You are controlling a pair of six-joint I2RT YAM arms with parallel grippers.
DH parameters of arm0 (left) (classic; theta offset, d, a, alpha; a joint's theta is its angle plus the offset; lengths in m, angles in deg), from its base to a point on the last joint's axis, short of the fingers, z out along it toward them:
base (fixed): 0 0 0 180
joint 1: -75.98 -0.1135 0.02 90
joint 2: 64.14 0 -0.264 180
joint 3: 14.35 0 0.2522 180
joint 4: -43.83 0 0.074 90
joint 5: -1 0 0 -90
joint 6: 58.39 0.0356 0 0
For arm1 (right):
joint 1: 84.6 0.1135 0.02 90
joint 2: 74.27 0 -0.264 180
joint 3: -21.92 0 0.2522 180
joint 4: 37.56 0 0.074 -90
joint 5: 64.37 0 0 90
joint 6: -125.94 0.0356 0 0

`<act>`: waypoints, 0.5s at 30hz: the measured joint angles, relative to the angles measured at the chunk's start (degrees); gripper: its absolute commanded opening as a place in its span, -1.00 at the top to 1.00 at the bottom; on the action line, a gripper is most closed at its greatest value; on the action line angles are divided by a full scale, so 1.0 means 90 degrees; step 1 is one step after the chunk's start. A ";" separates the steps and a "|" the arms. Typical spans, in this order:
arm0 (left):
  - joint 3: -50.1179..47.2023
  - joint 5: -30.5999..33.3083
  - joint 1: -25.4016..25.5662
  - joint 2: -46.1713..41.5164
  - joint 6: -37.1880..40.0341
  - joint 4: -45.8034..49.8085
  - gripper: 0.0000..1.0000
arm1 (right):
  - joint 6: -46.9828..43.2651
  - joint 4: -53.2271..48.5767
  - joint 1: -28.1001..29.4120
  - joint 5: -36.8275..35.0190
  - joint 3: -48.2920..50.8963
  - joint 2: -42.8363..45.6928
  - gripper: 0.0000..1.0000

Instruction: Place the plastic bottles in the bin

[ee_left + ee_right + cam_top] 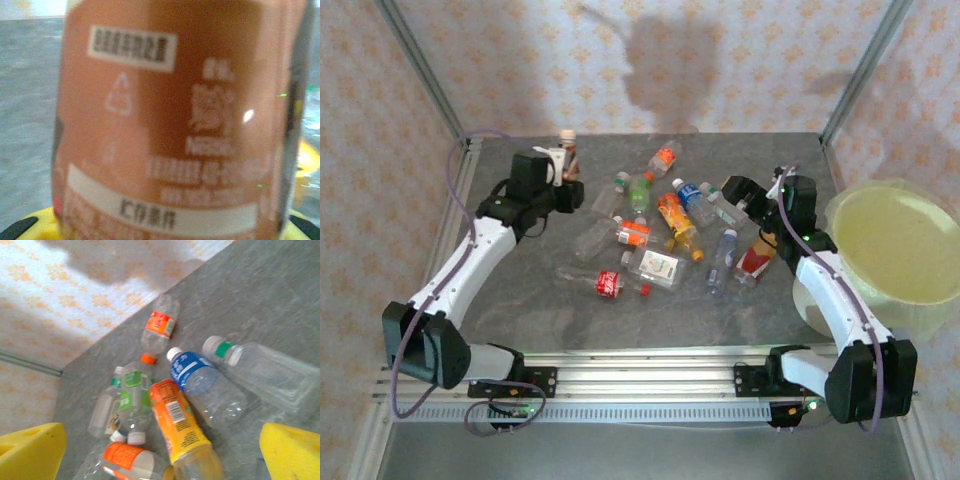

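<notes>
left claw [566,176]: squeezed tight on a brown bottle [170,120] | right claw [728,190]: fingers wide apart, other bottles [185,420] lying just in front | bin [930,315]: to the right of right claw

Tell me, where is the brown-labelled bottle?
The brown-labelled bottle stands upright in the left gripper at the far-left corner of the table in the top view, apart from the bottle pile.

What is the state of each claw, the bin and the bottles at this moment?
Left claw, shut on the brown-label bottle.
Right claw, open, holding nothing.
Bin, upright, no bottle visible inside.
Other bottles, lying loose on the table.
</notes>
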 measured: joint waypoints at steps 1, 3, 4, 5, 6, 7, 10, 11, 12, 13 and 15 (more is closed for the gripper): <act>-0.0177 -0.0143 0.0158 -0.0090 -0.0228 -0.0216 0.26 | 0.0063 0.0075 0.0032 0.0097 0.0036 0.0000 -0.98; -0.0595 -0.0398 0.0478 -0.0243 -0.0726 -0.0731 0.23 | 0.0214 0.0308 0.0097 0.0418 0.0104 0.0000 -0.98; -0.0777 -0.0491 0.0636 -0.0279 -0.0940 -0.0952 0.22 | 0.0260 0.0435 0.0141 0.0559 0.0121 0.0000 -0.99; -0.0930 -0.0554 0.0799 -0.0284 -0.1117 -0.1163 0.22 | 0.0308 0.0580 0.0206 0.0704 0.0124 0.0000 -0.98; -0.1047 -0.0641 0.0967 -0.0277 -0.1256 -0.1338 0.22 | 0.0338 0.0724 0.0287 0.0823 0.0124 0.0000 -0.98; -0.1110 -0.0702 0.1103 -0.0253 -0.1326 -0.1440 0.22 | 0.0345 0.0840 0.0376 0.0920 0.0121 0.0000 -0.98; -0.1090 -0.0993 0.1530 -0.0134 -0.1394 -0.1617 0.24 | 0.0294 0.0971 0.0724 0.1200 0.0049 -0.0036 -0.98; -0.1008 -0.1076 0.1678 -0.0063 -0.1345 -0.1610 0.26 | 0.0260 0.0967 0.0848 0.1302 -0.0039 -0.0090 -0.98; -0.0886 -0.1149 0.1802 0.0019 -0.1265 -0.1581 0.27 | 0.0216 0.0967 0.0969 0.1413 -0.0160 -0.0168 -0.98; -0.0738 -0.1190 0.1911 0.0121 -0.1185 -0.1542 0.28 | 0.0189 0.0969 0.1056 0.1511 -0.0260 -0.0233 -0.98; -0.0384 -0.1319 0.2125 0.0359 -0.0993 -0.1494 0.29 | 0.0143 0.0969 0.1209 0.1741 -0.0500 -0.0386 -0.98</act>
